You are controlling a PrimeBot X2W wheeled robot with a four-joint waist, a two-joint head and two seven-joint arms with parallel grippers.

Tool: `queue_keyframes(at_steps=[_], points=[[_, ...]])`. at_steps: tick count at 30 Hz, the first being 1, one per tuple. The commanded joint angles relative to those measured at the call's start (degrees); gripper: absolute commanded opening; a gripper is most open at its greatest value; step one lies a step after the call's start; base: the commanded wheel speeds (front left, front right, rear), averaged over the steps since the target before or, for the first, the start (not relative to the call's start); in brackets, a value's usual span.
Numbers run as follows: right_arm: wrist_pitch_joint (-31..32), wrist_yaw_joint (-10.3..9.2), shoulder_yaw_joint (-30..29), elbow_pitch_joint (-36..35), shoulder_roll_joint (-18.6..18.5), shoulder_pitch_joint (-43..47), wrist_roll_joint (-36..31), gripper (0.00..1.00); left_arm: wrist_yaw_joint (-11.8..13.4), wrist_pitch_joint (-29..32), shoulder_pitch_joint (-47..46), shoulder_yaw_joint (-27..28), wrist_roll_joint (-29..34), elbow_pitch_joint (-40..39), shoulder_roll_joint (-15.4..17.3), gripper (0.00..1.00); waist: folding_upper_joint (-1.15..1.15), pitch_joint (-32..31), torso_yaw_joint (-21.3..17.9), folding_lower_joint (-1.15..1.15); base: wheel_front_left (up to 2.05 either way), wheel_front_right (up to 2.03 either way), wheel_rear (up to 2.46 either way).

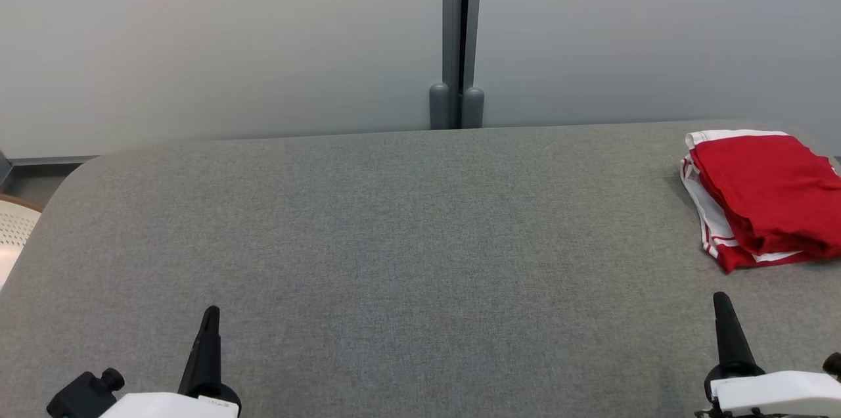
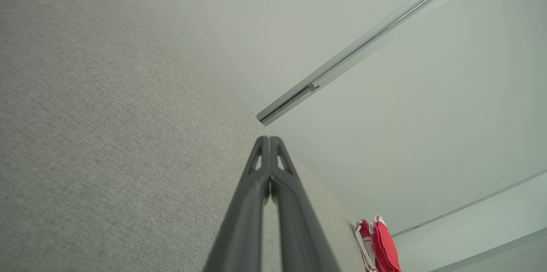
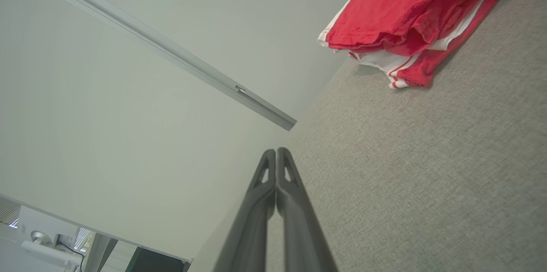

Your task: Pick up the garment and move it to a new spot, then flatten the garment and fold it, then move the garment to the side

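The folded red garment (image 1: 762, 198), edged with white stripes, is seen at the right edge of the head view, laid on the grey fabric-covered table (image 1: 394, 240) near its upper right corner. The left gripper (image 1: 211, 314) is found at the lower left of that view and the right gripper (image 1: 721, 301) at the lower right, both with fingers pointed up the frame. The right gripper is placed below the garment in the frame, near it but apart from it. In each wrist view the two dark fingers are pressed together at the tips, with nothing held between them. A pale partition (image 1: 230, 37) with a grey post (image 1: 462, 30) is seen behind the table.
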Motion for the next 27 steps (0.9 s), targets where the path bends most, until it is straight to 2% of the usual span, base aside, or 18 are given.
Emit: queue_keyframes(at_steps=[1, 27], points=[[0.5, 0.01, -0.4, -0.5, -0.1, -1.6, 1.9, 0.0, -0.3, 0.4, -1.9, 0.6, -1.9, -0.2, 0.4, 0.0, 0.0, 0.1, 0.0, 0.0, 0.0, 0.0, 0.0], [4.3, 0.01, -2.5, -0.1, 0.1, -4.2, 15.7, 0.0, -1.6, 4.1, -5.7, 3.2, -16.7, 1.6, 0.4, 0.0, 0.0, 1.6, 0.1, 0.0, 0.0, 0.0, 0.0]])
